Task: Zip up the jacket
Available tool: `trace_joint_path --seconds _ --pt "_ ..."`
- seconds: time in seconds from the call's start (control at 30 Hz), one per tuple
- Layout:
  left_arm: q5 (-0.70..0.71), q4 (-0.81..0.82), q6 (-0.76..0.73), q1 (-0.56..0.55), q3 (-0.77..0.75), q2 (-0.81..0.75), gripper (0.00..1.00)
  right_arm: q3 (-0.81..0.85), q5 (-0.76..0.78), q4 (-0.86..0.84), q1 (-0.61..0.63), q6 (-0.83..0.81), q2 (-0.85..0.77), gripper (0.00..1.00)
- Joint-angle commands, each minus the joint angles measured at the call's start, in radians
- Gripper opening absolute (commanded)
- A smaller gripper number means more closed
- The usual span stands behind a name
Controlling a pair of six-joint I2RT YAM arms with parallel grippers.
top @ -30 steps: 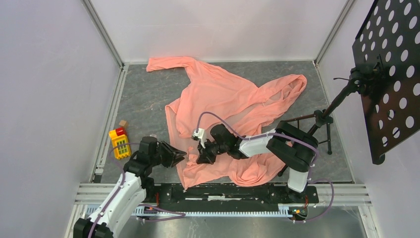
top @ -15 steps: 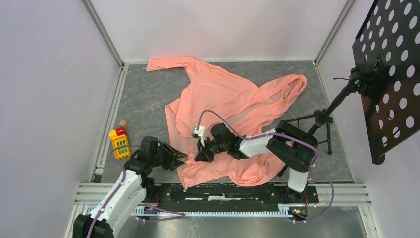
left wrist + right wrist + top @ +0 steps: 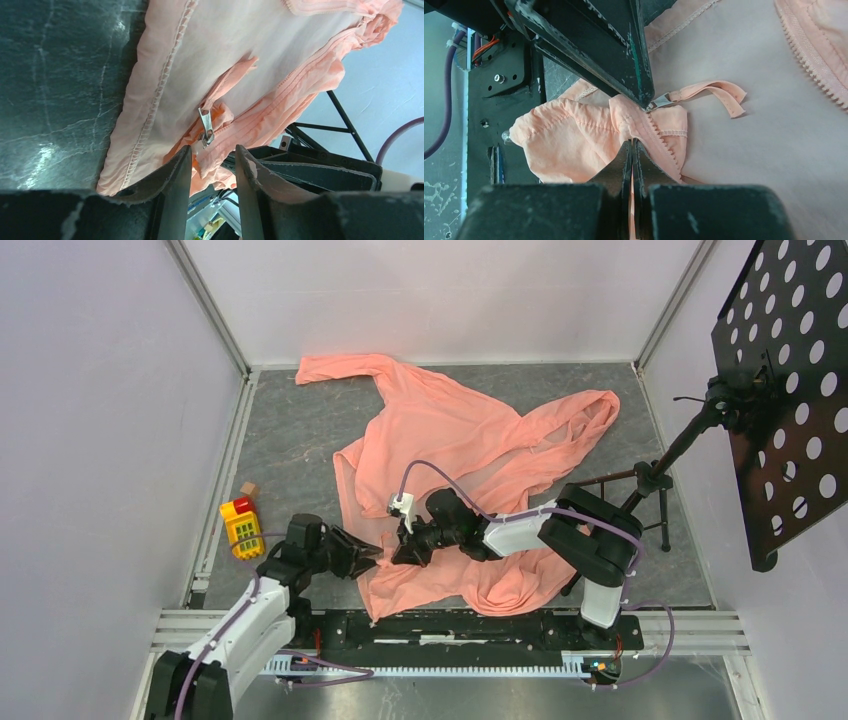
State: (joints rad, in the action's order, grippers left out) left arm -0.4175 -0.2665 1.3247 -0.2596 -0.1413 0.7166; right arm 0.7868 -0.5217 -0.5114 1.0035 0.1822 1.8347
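Observation:
The salmon-pink jacket lies crumpled on the grey table, its hem towards the arms. My right gripper is shut on a fold of the jacket beside the zipper teeth, near the hem. My left gripper is open, its tips right next to the right gripper. In the left wrist view the metal zipper pull hangs just beyond the gap between my left fingers, and jacket fabric sits at their tips. In the right wrist view a left finger's tip touches the pull.
A yellow toy block with a red piece and a small wooden cube lie at the left edge. A black music stand stands at the right, its tripod legs by the jacket's right side. White walls enclose the table.
My left gripper has barely moved, staying by the jacket's hem and the zipper pull. My right gripper has stayed shut on the fabric and shifted slightly.

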Motion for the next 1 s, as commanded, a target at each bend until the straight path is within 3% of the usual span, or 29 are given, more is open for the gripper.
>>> trace_joint_path --seconds 0.0,0.1,0.27,0.33,0.43,0.57,0.7,0.8,0.97 --pt "-0.056 0.082 0.028 -0.001 -0.021 0.054 0.43 -0.004 0.003 -0.049 -0.001 0.008 -0.015 0.0" --pt "-0.059 0.082 0.016 -0.001 -0.033 0.072 0.42 -0.002 0.004 -0.047 -0.001 0.009 -0.016 0.0" --pt "-0.041 0.17 -0.048 -0.001 -0.035 0.066 0.15 0.012 -0.009 -0.015 0.0 0.0 -0.031 0.01" --pt "-0.022 0.231 -0.152 -0.001 -0.052 0.061 0.1 0.042 -0.009 0.057 -0.003 -0.027 -0.062 0.05" --pt "-0.021 0.323 -0.361 -0.001 -0.074 0.069 0.02 0.076 -0.021 0.135 -0.024 -0.076 -0.136 0.2" --pt "-0.1 0.597 -0.521 -0.003 -0.02 0.069 0.02 0.163 -0.105 0.225 -0.11 -0.141 -0.147 0.43" --pt "-0.106 0.706 -0.606 -0.007 -0.006 0.059 0.02 0.192 -0.233 0.199 -0.184 -0.173 -0.136 0.57" --pt "-0.116 0.8 -0.611 -0.013 0.017 0.042 0.02 0.201 -0.256 0.179 -0.227 -0.196 -0.146 0.64" --pt "-0.082 0.808 -0.65 -0.04 0.041 -0.067 0.02 0.21 -0.36 0.048 -0.281 0.001 -0.115 0.7"
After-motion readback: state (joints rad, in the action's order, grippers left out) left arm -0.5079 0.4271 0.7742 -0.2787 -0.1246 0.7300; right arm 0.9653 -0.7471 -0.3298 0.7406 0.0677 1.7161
